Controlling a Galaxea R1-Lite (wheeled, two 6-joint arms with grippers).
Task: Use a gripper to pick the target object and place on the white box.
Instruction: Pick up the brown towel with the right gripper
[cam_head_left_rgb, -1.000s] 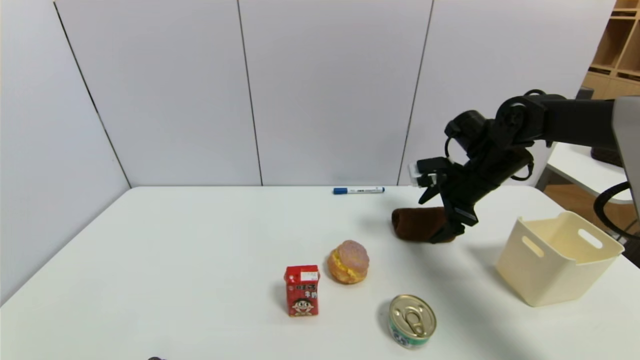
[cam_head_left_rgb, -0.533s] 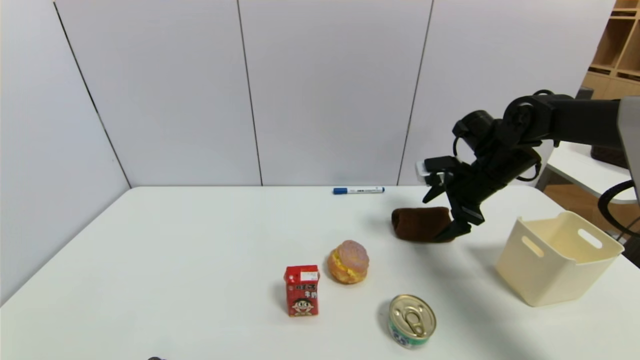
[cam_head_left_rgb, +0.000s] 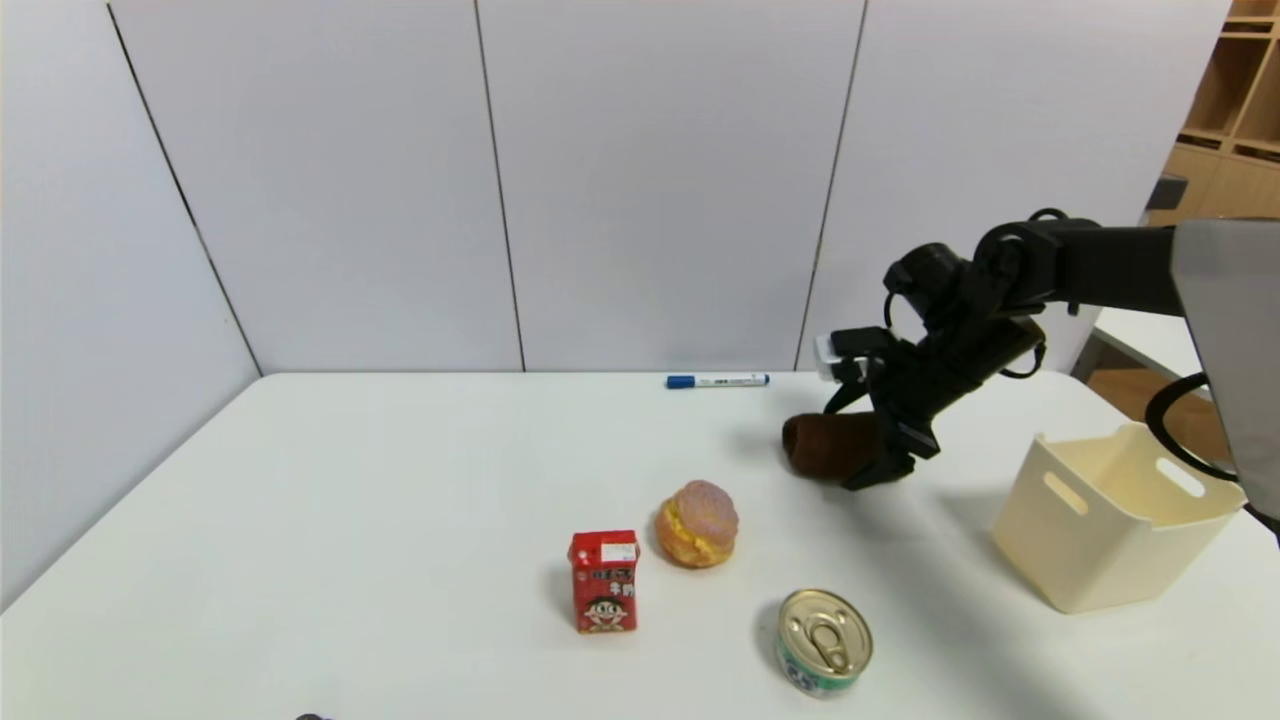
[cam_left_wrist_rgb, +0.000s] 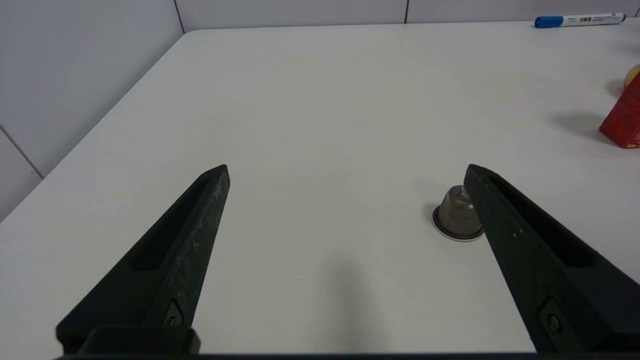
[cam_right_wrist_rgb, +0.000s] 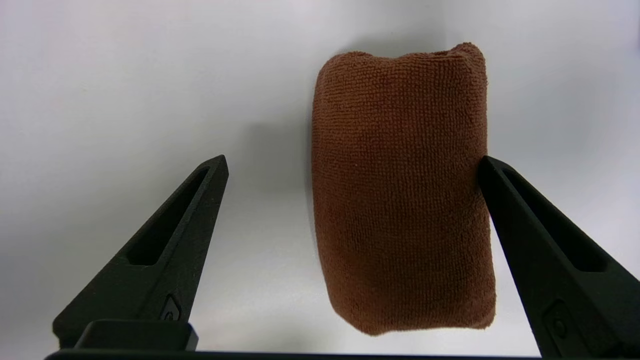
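Nearest the camera in the head view, at the lower middle of the frame, a tin can (cam_head_left_rgb: 825, 642) with a ring-pull lid stands on the white bench (cam_head_left_rgb: 400, 520), and left of it a small red carton (cam_head_left_rgb: 604, 580) stands upright. Just behind the carton, near the frame's centre, sits a round cream-filled bun (cam_head_left_rgb: 697, 523). At the lower right stands the white box (cam_head_left_rgb: 1115, 515), its open top facing up and slot handles cut near the rim. Farther back, right of centre, the brown towel roll (cam_head_left_rgb: 832, 446) lies on the bench, well apart from the box. The right gripper (cam_head_left_rgb: 868, 440) is down at the roll's right end; in the right wrist view its jaws stand wide — the roll (cam_right_wrist_rgb: 402, 190) lies between them, touching or almost touching one finger (cam_right_wrist_rgb: 545, 255) and well clear of the other. At the far edge of the bench, upper middle of the frame, a blue-capped marker (cam_head_left_rgb: 717, 380) lies flat. The left gripper (cam_left_wrist_rgb: 345, 210) appears only in the left wrist view, its jaws wide open above bare bench — a small grey capsule (cam_left_wrist_rgb: 456, 214) sits beside one finger there.
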